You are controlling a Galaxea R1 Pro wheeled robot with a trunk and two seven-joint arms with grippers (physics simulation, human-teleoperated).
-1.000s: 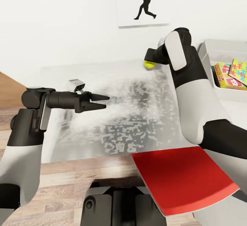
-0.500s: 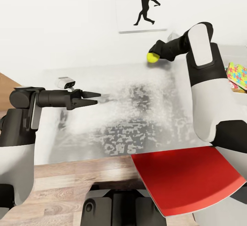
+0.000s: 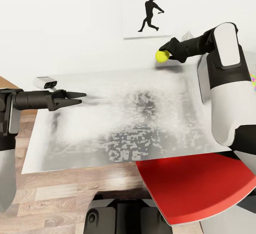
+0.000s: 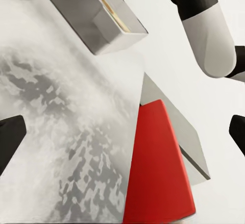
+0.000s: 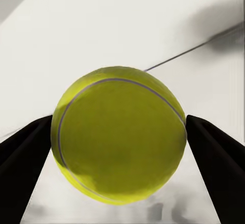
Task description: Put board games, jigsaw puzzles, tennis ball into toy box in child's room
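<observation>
- Up top in the head view, your right tool point(image 3: 166, 51) is pinching the tennis ball point(image 3: 162, 56), held in the air above the far edge of the counter point(image 3: 117, 120), close to the white wall and below the batter silhouette picture point(image 3: 150, 12). Your left tool point(image 3: 81, 97) reaches over the counter's left side with its fingers wide apart and nothing between them. A red panel point(image 3: 193, 187) overlaps the counter's near right corner.
- From the left wrist view, you see the pale grey toy box point(image 4: 99, 17) on the mottled counter, the red panel beside the counter's edge, and dark fingertips point(image 4: 10, 140) spread wide.
- From the right wrist view, the yellow ball sits squeezed between both dark fingers point(image 5: 23, 163), clear of the counter.
</observation>
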